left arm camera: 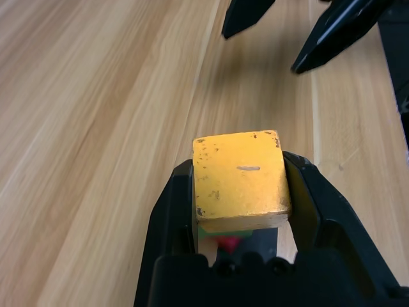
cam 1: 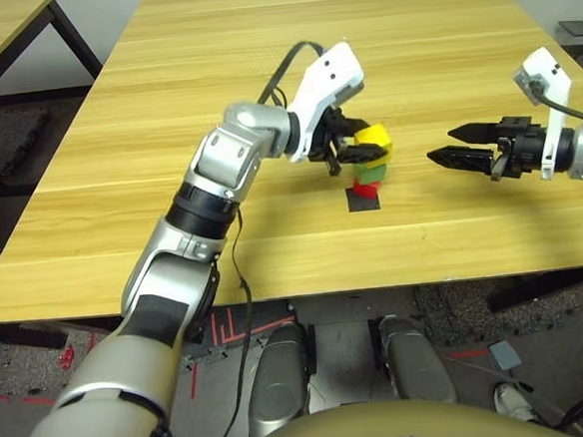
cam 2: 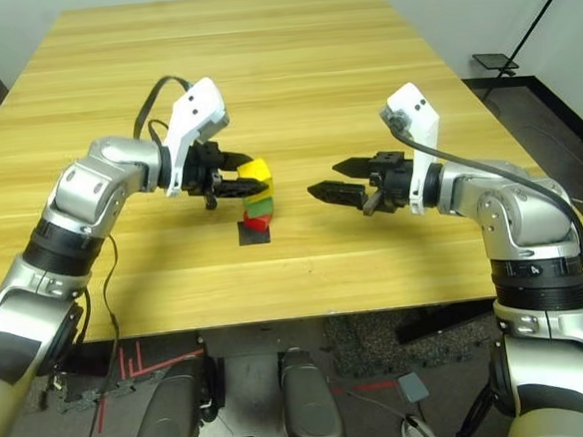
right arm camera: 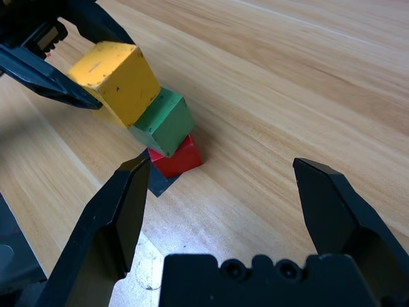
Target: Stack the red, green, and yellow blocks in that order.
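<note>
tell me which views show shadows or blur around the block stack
Left eye view: soft shadow under the left end effector beside the yellow block. Left wrist view: yellow block sharp, the green block beneath it shaded. Right wrist view: stack sharp, near black fingers slightly soft.

The red block (right arm camera: 179,158) sits on a black square patch (cam 2: 254,233) on the counter (cam 2: 363,93). The green block (right arm camera: 165,121) lies on top of it, a bit turned. The yellow block (right arm camera: 118,80), scuffed and tilted, is above the green one, held between black jaws.

Head pair overhead, wrist cameras close
</note>
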`<state>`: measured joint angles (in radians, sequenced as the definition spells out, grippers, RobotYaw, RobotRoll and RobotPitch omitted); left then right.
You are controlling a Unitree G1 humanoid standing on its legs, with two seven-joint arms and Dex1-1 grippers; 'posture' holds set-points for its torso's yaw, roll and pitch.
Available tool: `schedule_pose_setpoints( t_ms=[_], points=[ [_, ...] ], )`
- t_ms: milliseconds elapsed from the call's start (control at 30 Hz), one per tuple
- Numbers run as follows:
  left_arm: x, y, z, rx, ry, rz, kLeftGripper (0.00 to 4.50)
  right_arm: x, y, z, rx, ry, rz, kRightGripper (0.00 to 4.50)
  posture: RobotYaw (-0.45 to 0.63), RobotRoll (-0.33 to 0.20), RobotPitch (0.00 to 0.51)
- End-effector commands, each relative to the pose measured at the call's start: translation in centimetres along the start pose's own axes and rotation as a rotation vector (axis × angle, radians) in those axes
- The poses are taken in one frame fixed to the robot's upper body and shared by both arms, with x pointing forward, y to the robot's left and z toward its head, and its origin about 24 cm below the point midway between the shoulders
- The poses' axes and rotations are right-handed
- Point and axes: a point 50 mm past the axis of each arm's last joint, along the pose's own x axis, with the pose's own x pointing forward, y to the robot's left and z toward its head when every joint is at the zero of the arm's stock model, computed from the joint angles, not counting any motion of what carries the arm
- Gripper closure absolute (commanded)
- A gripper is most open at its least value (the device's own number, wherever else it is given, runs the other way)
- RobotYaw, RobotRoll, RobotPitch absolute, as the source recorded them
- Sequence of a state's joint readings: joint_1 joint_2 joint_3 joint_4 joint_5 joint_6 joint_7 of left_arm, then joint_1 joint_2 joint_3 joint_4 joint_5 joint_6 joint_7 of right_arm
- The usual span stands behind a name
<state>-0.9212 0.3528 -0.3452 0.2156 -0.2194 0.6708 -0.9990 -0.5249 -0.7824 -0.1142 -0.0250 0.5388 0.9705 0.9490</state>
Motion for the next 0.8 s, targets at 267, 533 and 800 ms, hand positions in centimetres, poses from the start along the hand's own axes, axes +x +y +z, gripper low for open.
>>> schedule_pose_setpoints(
  t_ms=[267,533,800],
  points=[
    [0.7,0.5,-0.1,0.027,0.003,0.004,2.45,-0.4,0.2,0.0,0.008,-0.011,0.004,0.00,0.05,-0.099,0.081],
    [1.3,0.7,-0.1,0.034,-0.005,0.000,2.45,-0.6,0.2,-0.2,0.016,-0.011,-0.003,0.00,0.03,-0.099,0.081],
    [1.5,-0.1,0.0,0.046,-0.009,-0.031,1.48,-0.9,-0.1,-0.6,0.025,-0.005,-0.017,0.00,0.04,-0.101,0.077]
  ],
)
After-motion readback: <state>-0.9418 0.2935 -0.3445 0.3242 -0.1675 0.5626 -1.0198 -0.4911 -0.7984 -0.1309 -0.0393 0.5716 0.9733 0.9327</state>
